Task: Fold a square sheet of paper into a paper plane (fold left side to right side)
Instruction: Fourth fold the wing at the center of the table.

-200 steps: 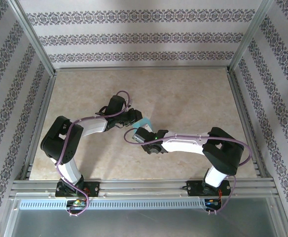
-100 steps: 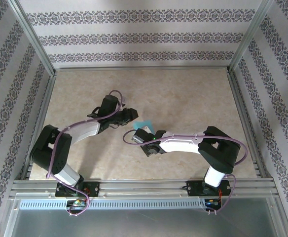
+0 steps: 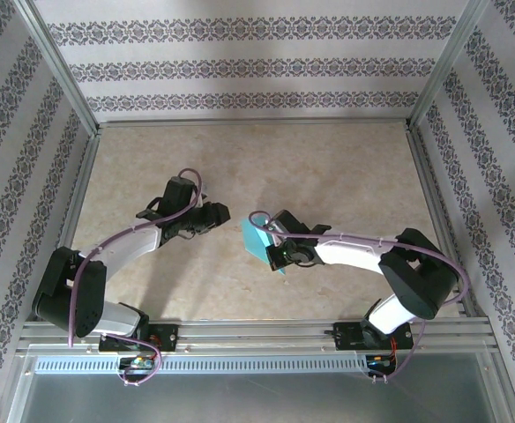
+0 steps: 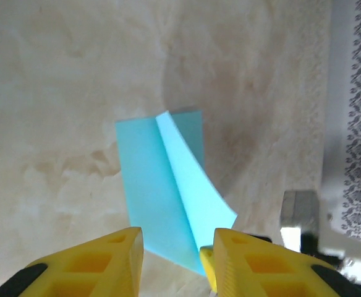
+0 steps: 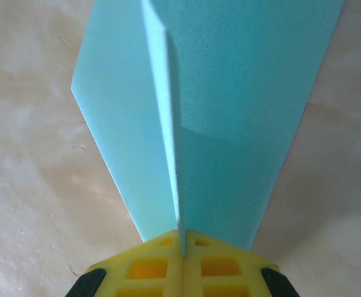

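We grip the paper's [image 5: 230,93] upright middle fold in our clenched right pincer [image 5: 182,238], its wings spreading to both sides ahead, worktop [image 5: 26,154] beyond. Our left pincer [image 4: 171,244] is released, fingers apart, paper just ahead.

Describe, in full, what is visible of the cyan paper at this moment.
The cyan paper is thin, matte and plain, folded lengthwise, one flap standing up like a fin along the crease. The right gripper is shut on that fin at one end. The paper is near the middle of the table; the open left gripper faces it, not touching.
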